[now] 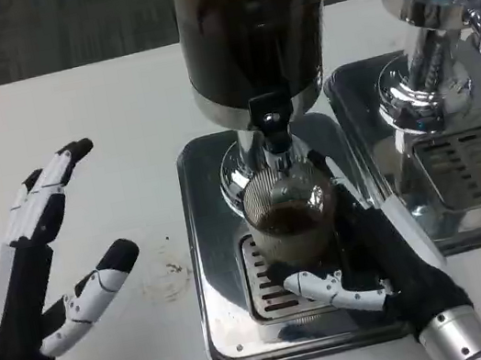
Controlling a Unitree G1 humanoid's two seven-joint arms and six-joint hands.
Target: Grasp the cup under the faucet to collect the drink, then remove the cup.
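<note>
Two hands, one cup, two dispensers on your white table (66, 89). Item one: the ribbed clear cup (290, 218), standing on the slotted drip grate (263, 299) of the steel tray (209, 241) directly beneath the black faucet (270, 123) of the dark-drink dispenser (251, 29); dark liquid sits in it, roughly part-full, exact level hard to read. Handling judgement: thin-walled and probably light plastic or glass, made heavier and sloshy by the drink; the ribs should give some grip, but any wetness would make it slick, and a hard squeeze could buckle or crack it. Take it around the mid-to-lower wall, keep it upright, draw it towards 6 o'clock clear of the spout. Item two: your right hand (367, 260), reaching in from 5 o'clock, wrapped around the cup's right side and base, a white-and-black finger (329, 287) curling across the front at the foot; the cup is not yet gripped. Item three: your left hand (36, 263), at 9 o'clock of the tray and well apart from it, palm inward above the table, fingers spread, holding nothing. Item four: a second chrome dispenser (425, 35) with its own drip tray (471, 167) at 3 o'clock, beside the first tray. Item five: a faint stain (170, 281) on the tabletop between left hand and tray.
</note>
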